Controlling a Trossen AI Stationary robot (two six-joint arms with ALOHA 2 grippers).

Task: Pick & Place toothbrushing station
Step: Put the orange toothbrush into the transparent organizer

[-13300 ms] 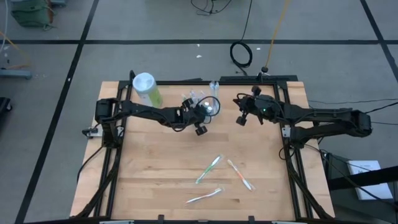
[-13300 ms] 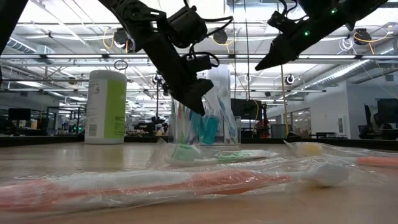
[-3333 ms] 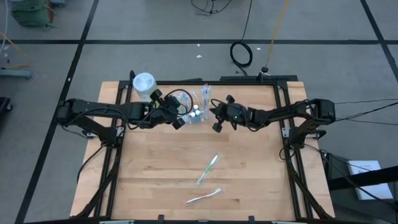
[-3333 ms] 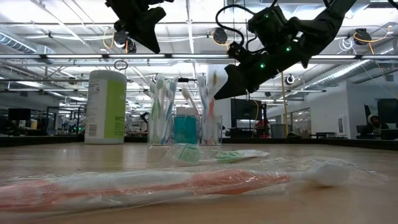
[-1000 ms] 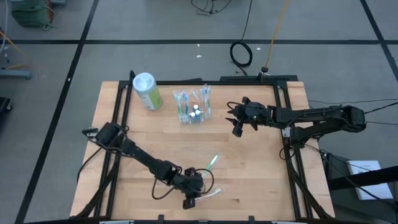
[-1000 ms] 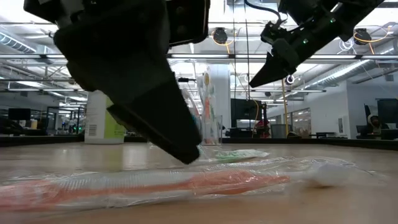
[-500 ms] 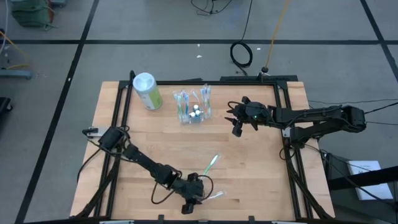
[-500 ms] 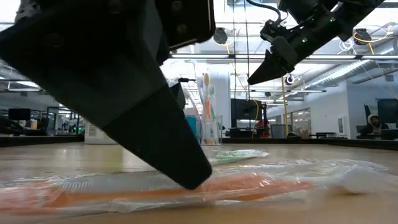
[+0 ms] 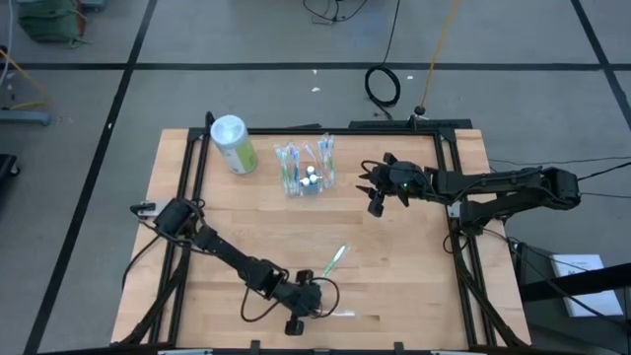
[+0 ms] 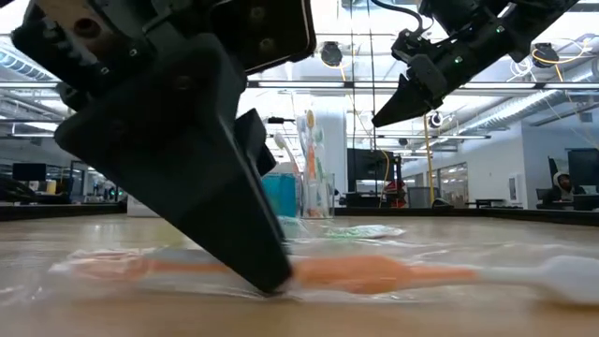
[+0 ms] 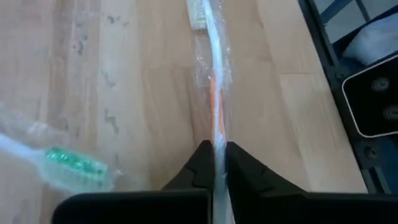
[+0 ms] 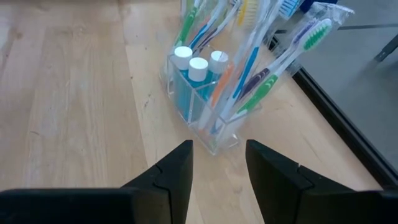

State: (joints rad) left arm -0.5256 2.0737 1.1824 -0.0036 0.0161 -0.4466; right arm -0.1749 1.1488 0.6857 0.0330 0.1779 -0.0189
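Pinching wrapped orange toothbrush (image 11: 216, 93) mid-handle at table's six o'clock, left gripper (image 11: 216, 163) clamped (light, slippery film, may twist).

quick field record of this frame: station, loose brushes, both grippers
station: clear toothbrush holder at the table's back, brushes and white-capped blue tubes standing in it
canister: green canister beside the holder, apart from it
loose brushes: wrapped orange toothbrush and wrapped green toothbrush, both flat on the table
left gripper: near the front edge, shut on the orange toothbrush's wrapped handle
right gripper: open, in the air, facing the holder, touching nothing
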